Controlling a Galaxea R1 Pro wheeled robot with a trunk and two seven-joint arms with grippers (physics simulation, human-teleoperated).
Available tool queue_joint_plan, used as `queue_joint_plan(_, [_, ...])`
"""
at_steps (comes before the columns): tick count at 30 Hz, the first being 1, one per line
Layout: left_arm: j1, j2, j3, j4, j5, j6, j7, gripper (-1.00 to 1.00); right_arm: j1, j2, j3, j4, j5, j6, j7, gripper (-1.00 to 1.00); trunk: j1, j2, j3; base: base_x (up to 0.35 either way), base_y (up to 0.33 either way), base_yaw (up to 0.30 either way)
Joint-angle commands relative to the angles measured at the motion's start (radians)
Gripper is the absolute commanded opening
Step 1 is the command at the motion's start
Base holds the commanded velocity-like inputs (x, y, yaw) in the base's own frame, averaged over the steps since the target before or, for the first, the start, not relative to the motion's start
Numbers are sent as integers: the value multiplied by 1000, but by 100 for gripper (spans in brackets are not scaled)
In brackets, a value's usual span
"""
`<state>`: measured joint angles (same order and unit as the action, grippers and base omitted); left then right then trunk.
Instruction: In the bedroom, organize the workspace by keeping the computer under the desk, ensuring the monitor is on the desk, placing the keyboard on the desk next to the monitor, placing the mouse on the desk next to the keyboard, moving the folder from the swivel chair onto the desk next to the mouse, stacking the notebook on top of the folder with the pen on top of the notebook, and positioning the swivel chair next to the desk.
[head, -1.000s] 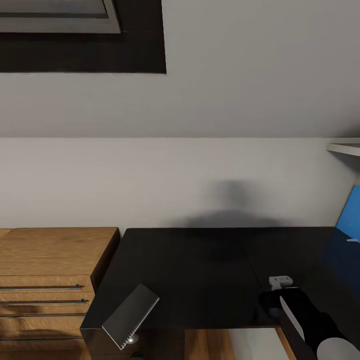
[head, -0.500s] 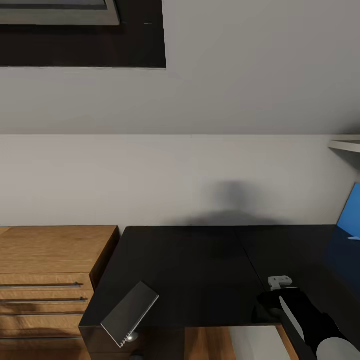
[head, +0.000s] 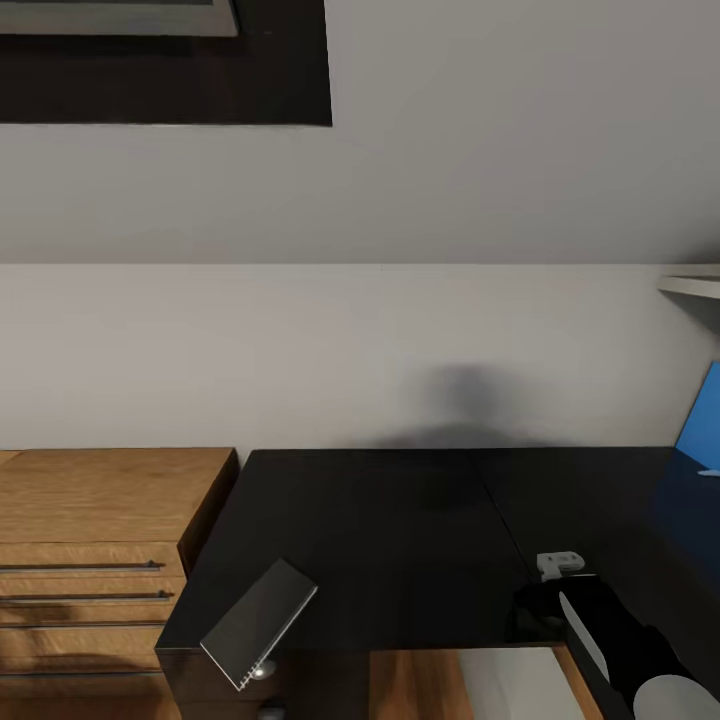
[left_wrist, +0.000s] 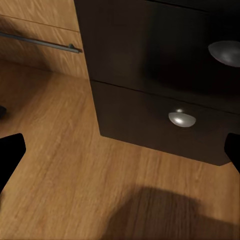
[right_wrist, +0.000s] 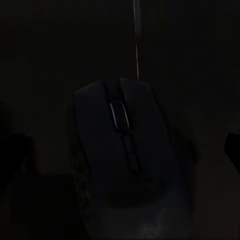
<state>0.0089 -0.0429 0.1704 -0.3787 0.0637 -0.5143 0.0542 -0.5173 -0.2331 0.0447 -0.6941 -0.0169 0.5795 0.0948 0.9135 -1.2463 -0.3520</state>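
Observation:
The desk (head: 380, 540) has a glossy black top that runs along the white wall. My right gripper (head: 540, 612) hovers low over its front right part. In the right wrist view a dark mouse (right_wrist: 122, 150) lies on the black top between the wide-apart fingers of my right gripper (right_wrist: 120, 145), which is open. A flat grey notebook-like slab (head: 260, 625) lies tilted at the desk's front left corner. The monitor with its bright blue screen (head: 702, 425) stands at the far right, cut off by the frame. My left gripper (left_wrist: 120, 150) is open and empty, low before the desk's dark drawer unit (left_wrist: 150, 60).
A low oak chest (head: 100, 520) with bar handles stands against the desk's left end. Round silver knobs (left_wrist: 182, 118) stick out of the drawer fronts. Wooden floor (left_wrist: 60, 165) lies under the left gripper. A white shelf edge (head: 692, 287) juts out at upper right.
The whole head view has slid slightly, so the camera moved. The arms, the grey slab and the monitor keep their places on the desk.

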Motion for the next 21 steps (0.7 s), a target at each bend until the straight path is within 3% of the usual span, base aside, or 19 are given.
queue_joint_plan(1, [0,0,-2,-2,7,-1,2,100,0,-1,4,1,9,6,0,100,0,-1,-1,0,0,0])
queue_joint_plan(17, [0,0,-2,-2,31,-1,2,100,0,-2,4,11,9,34,2,100,0,-1,-1,0,0,0])
queue_joint_plan(18, [0,0,-2,-2,31,-1,2,100,0,-2,4,12,9,34,2,-100,0,-1,-1,0,0,0])
queue_joint_plan(21, [0,0,-2,-2,31,-1,2,100,0,-2,4,15,9,34,2,-100,0,-1,-1,0,0,0])
